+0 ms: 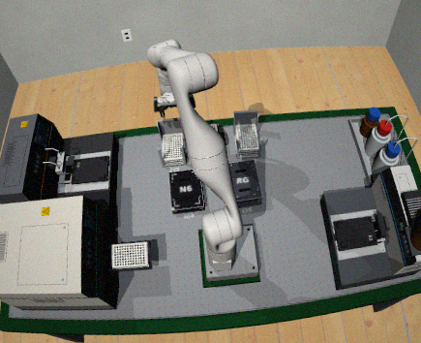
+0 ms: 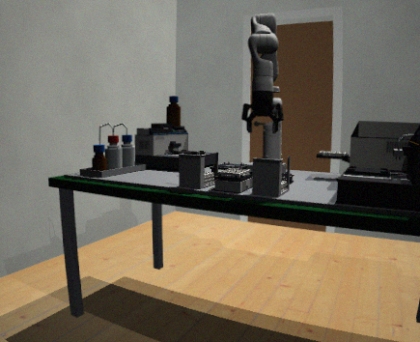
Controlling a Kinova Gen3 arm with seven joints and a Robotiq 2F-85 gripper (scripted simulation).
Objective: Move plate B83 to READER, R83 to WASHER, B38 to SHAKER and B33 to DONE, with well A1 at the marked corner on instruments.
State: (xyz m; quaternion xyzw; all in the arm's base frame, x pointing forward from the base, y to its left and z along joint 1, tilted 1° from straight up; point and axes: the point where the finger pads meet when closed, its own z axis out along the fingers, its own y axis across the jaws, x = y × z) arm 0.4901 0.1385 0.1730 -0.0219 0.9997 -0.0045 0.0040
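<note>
Gripper (image 2: 263, 122) fully open, empty, high above left stack rack (image 1: 171, 127) at deck 12 o'clock. White plate (image 1: 130, 255) seated on instrument drawer at 8 o'clock. Labels unreadable; completed steps cannot be judged. Stack plates (image 1: 172, 147) visible in rack.

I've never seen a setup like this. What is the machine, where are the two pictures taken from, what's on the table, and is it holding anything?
It is one white robot arm bolted to a table. One picture looks down from above, the other from the side at floor level. On the table: two nests marked N6 and RG, two stack racks with white plates, boxy instruments and bottles. The gripper hangs open above a rack, holding nothing.
</note>
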